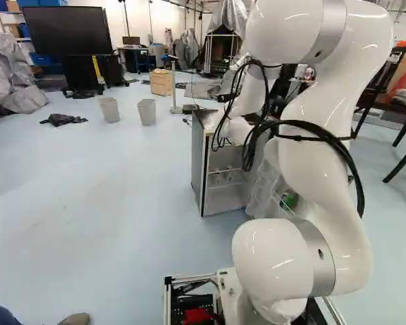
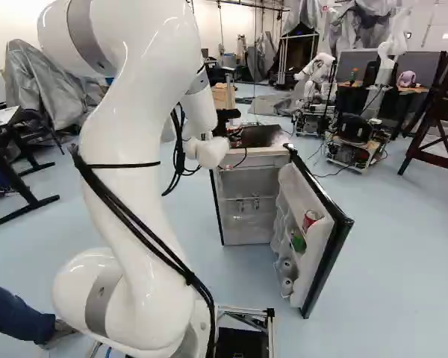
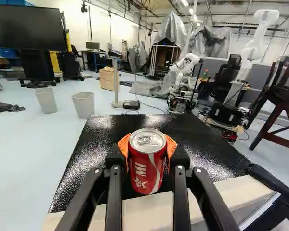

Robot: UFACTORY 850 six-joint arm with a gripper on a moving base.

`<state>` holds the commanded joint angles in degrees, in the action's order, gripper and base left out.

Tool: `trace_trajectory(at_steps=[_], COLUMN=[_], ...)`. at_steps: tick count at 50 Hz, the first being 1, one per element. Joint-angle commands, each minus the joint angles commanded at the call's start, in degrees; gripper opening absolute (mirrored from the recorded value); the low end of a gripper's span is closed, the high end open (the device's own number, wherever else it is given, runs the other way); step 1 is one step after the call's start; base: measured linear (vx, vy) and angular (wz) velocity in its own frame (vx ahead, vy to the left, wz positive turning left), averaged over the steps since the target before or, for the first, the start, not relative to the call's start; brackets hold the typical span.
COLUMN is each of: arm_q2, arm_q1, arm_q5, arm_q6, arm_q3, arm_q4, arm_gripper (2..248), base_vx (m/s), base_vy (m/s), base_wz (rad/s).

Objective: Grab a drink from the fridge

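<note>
Can [image 3: 147, 166]: red with a silver lid, out of the fridge [image 2: 246, 224] and right between the fingers [image 3: 181, 195]. It stands straight up, so its long side runs up and down, across the way they point.
Fingers: open just as wide as the can, with one orange pad [image 3: 124, 147] hugging each side. They have it, I'd say snugly.
Fridge top [image 3: 101, 134]: black, under and past the can. The can is near the front edge. I can't tell if its bottom touches.
Door [image 2: 313, 261]: wide open, more drinks in its racks.
Arm [image 2: 134, 171]: the white one reaches over from in front of the can.
Next: the grab looks done. Keep the can upright; tipping it could bump the edge.
</note>
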<state>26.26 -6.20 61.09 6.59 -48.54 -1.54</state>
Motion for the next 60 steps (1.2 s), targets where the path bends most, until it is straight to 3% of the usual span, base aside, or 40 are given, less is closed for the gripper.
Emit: trace_trajectory(at_steps=[15,16,20,21,26,27,31,32,36,37,60], arm_q2=[0.8,0.8,0.8,0.8,0.8,0.8,0.8,0.8,0.7,0.7,-0.2], arm_q1=[0.0,0.0,0.0,0.0,0.0,0.0,0.0,0.0,0.0,0.0,-0.1], arm_q5=[0.0,0.0,0.0,0.0,0.0,0.0,0.0,0.0,0.0,0.0,0.0], arm_q6=[0.0,0.0,0.0,0.0,0.0,0.0,0.0,0.0,0.0,0.0,0.0], arm_q3=[0.0,0.0,0.0,0.0,0.0,0.0,0.0,0.0,0.1,0.2,1.3], arm_q4=[0.0,0.0,0.0,0.0,0.0,0.0,0.0,0.0,0.0,0.0,0.0], arm_gripper=[96,113,113,145,145,179,179,214,214,246,247], base_vx=[0.0,0.0,0.0,0.0,0.0,0.0,0.0,0.0,0.0,0.0,0.0], base_vy=[0.0,0.0,0.0,0.0,0.0,0.0,0.0,0.0,0.0,0.0,0.0], base_wz=[0.0,0.0,0.0,0.0,0.0,0.0,0.0,0.0,0.0,0.0,0.0])
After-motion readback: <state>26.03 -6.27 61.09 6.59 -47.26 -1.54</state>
